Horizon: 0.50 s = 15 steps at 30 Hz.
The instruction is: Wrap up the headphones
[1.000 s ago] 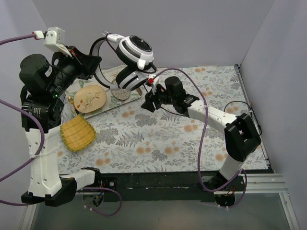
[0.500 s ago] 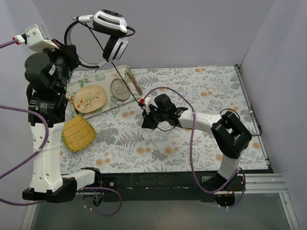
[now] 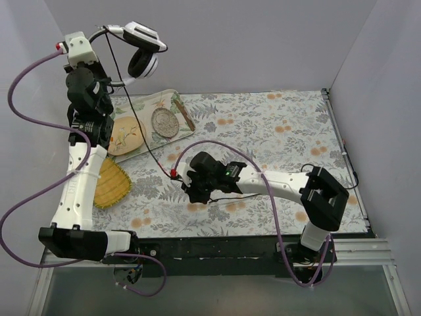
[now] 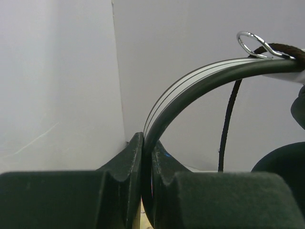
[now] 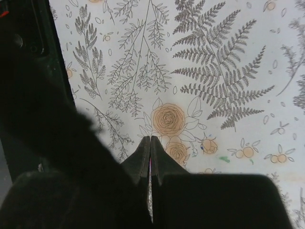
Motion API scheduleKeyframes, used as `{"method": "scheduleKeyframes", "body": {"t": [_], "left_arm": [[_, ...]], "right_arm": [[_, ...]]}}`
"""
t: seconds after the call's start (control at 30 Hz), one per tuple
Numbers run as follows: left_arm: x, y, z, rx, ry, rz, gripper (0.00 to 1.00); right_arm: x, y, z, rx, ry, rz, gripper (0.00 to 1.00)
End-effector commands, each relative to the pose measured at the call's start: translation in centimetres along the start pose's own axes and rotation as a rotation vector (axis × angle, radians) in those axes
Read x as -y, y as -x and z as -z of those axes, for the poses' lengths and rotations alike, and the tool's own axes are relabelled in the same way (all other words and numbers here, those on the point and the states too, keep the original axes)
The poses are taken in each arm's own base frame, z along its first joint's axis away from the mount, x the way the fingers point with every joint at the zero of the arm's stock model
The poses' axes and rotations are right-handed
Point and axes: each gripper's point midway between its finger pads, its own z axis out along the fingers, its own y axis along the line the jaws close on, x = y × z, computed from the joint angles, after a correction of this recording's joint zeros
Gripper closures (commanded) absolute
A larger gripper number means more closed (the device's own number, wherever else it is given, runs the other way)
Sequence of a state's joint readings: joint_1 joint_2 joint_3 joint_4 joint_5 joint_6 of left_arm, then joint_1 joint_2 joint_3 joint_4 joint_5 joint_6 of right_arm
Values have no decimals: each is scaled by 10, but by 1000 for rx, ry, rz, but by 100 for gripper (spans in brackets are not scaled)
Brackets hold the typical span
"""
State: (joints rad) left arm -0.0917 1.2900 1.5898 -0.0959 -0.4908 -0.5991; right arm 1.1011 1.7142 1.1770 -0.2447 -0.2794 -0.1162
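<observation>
Grey walls (image 3: 263, 39); floral-cloth table (image 3: 276, 131) bearing tray (image 3: 172, 91), 2 dishes (image 3: 164, 122), yellow mat (image 3: 108, 184). Aloft at back left: headphones (image 3: 141, 46), headband (image 4: 190, 78) clamped in left jaws; cable (image 3: 135, 118) slanting down toward right jaws, pressed together.

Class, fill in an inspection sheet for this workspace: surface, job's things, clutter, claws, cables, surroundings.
Surface: flowered cloth, lying flat.
Job's things: headphones held high at far left; their thin cord runs down towards the right claw.
Clutter: tray with a plate and a small dish; yellow woven mat nearby.
Claws: left claw shut on the headband; right claw shut, down near the cloth, grip on cord unclear.
Cables: purple cables loop in the air.
Surroundings: plain grey walls.
</observation>
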Motion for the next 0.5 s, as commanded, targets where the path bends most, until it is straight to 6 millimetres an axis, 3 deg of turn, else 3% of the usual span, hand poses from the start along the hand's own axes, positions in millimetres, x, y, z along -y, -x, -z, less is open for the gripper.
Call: {"method": "scheduleKeyframes", "body": {"t": [0.0,0.03,0.1,0.13,0.17,0.23,0.27,0.3,0.33,0.37,0.43,0.47], "left_arm": [[-23,26,2,185,88,-117,100],[-21,0,-1,144,73,-212,100],[-12,-25,-3,109,16,-294,100],[-9,-36,-2,92,-9,-329,100],[-8,-60,1,50,-40,-391,100],[1,-84,7,5,-125,-450,100],[3,-109,12,-48,-168,-504,100],[7,-116,19,-57,-214,-522,100],[9,-124,23,-72,-242,-547,100],[10,-141,30,-104,-272,-574,100],[9,-151,40,-123,-305,-637,100],[10,-158,44,-136,-315,-648,100]], "right_arm": [[-10,54,50,74,-93,102,99],[-7,64,63,71,-138,106,99],[-4,81,88,109,-199,114,99],[7,100,108,147,-286,124,99],[12,105,127,157,-338,129,99],[30,129,166,214,-497,136,99],[35,139,189,254,-555,154,99],[42,146,204,280,-605,151,99],[55,158,231,326,-679,136,99],[61,166,249,363,-711,130,99],[77,176,278,417,-756,102,99],[75,190,297,473,-758,105,99]]}}
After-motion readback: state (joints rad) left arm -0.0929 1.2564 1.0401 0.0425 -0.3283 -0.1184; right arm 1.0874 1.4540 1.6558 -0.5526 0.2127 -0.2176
